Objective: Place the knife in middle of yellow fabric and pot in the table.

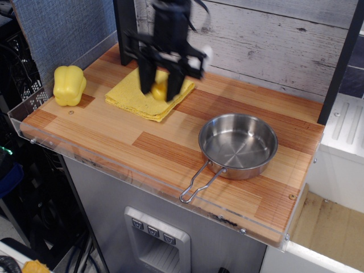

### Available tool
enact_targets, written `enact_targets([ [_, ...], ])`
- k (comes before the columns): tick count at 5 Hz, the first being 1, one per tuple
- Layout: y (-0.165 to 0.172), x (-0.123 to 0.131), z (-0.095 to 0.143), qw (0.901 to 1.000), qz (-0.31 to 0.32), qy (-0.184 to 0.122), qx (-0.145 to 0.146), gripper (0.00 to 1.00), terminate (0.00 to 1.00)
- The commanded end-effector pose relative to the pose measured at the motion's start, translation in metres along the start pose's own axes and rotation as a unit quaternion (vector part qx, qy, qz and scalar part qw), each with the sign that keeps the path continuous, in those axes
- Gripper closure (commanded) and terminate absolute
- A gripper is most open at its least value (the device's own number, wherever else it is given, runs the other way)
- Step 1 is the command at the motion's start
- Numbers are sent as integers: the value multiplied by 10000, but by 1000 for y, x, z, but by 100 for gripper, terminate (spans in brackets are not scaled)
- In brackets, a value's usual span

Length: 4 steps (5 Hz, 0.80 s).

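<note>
My black gripper point(160, 90) is shut on the knife's stubby yellow handle point(158, 90). The white blade point(205, 57) sticks out to the upper right. The knife hangs in the air over the right part of the yellow fabric point(142, 95), which lies folded at the back left of the table point(114, 136). The shiny steel pot point(238, 145) stands at the right front, its wire handle pointing to the front edge. The gripper is to the upper left of the pot, well apart from it.
A yellow toy bell pepper point(69, 85) stands at the far left of the table. A clear acrylic rim point(114, 165) runs along the front and left edges. A grey plank wall point(267, 40) rises behind.
</note>
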<state>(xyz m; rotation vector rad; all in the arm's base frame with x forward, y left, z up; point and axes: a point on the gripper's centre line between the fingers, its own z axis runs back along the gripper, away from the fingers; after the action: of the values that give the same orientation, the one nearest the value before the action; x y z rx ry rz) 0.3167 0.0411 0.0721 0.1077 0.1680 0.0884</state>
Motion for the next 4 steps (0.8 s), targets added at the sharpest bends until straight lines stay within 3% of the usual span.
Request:
enact_targets([
  [1, -14, 21, -25, 9993, 173, 187, 285, 100, 0],
  [3, -19, 36, -59, 9974, 71, 433, 571, 100, 0],
  [4, -19, 36, -59, 9974, 8, 421, 589, 100, 0],
])
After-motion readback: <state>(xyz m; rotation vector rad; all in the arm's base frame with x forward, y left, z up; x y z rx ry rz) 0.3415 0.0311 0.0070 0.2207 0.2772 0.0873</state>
